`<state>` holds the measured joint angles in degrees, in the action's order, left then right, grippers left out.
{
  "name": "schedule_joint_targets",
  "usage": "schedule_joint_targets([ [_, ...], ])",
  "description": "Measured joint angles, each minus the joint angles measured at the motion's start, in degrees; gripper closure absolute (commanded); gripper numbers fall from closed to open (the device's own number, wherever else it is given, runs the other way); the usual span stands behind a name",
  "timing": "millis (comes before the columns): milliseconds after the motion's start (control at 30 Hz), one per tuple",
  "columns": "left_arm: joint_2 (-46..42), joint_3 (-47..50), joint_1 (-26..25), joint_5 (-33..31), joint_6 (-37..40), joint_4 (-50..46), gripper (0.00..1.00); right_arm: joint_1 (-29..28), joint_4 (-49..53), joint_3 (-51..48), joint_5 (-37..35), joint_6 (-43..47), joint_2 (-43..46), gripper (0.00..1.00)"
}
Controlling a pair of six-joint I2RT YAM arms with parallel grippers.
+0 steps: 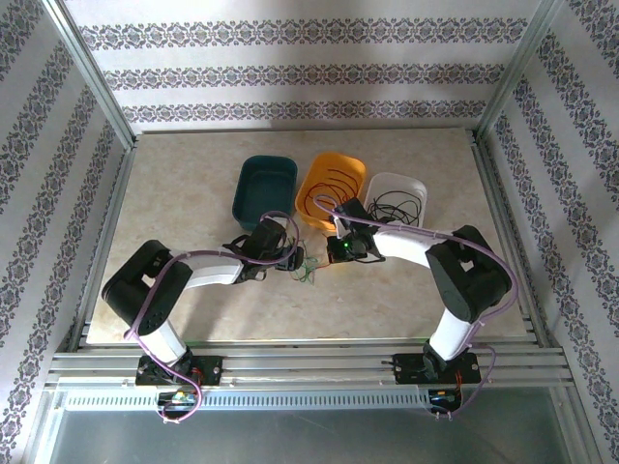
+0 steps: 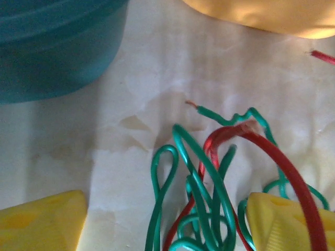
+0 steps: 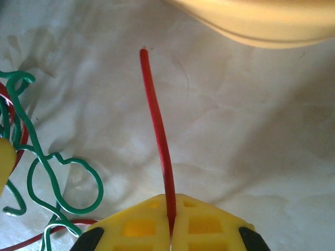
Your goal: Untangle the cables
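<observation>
A tangle of green cable (image 2: pixel 196 178) and red cable (image 2: pixel 282 167) lies on the table between the yellow fingers (image 2: pixel 42 222) of my left gripper (image 2: pixel 167 225). That gripper is open and straddles the tangle, and the red strand runs across its right finger. My right gripper (image 3: pixel 171 209) is shut on the red cable (image 3: pixel 155 120), whose free end points away from it over the table. More green cable (image 3: pixel 47 167) loops to the left there. From above, the two grippers (image 1: pixel 290 256) (image 1: pixel 336 253) sit close together over the green cable (image 1: pixel 305 269).
Three bins stand just beyond the grippers: a teal bin (image 1: pixel 264 187), an orange bin (image 1: pixel 331 188) holding a red cable, and a white bin (image 1: pixel 397 198) holding a black cable. The teal bin (image 2: pixel 57 47) and the orange bin (image 3: pixel 261 21) lie close ahead of the wrists.
</observation>
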<state>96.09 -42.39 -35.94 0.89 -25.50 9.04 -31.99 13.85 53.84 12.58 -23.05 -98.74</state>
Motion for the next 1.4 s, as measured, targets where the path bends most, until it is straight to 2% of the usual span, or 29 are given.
schedule_joint_targets([
  [200, 1.2, -0.8, 0.0, -1.5, 0.0, -0.1, 0.23, -1.4, 1.4, 0.0, -5.0, 0.9, 10.1, 1.00],
  [400, 1.7, -1.1, -0.1, -2.4, -0.3, 0.0, 0.23, -2.5, 1.6, -0.1, -16.1, 2.4, 24.3, 1.00],
  [733, 2.5, -1.4, -0.4, -3.7, -0.2, 0.0, 0.23, -2.3, 1.7, 0.4, -34.9, 6.2, 37.4, 1.00],
  [967, 2.9, -1.5, -0.5, -4.1, -0.3, 0.4, 0.24, -2.0, -0.3, 0.7, -43.3, 9.1, 43.0, 1.00],
  [1100, 2.9, -1.5, -0.5, -4.1, -0.4, 0.5, 0.23, 0.0, -0.5, 0.7, -46.4, 10.5, 45.1, 1.00],
  [1400, 3.0, -1.4, -0.5, -4.1, -0.4, 0.8, 0.21, 8.6, -1.3, 4.5, -49.7, 13.3, 53.0, 1.00],
])
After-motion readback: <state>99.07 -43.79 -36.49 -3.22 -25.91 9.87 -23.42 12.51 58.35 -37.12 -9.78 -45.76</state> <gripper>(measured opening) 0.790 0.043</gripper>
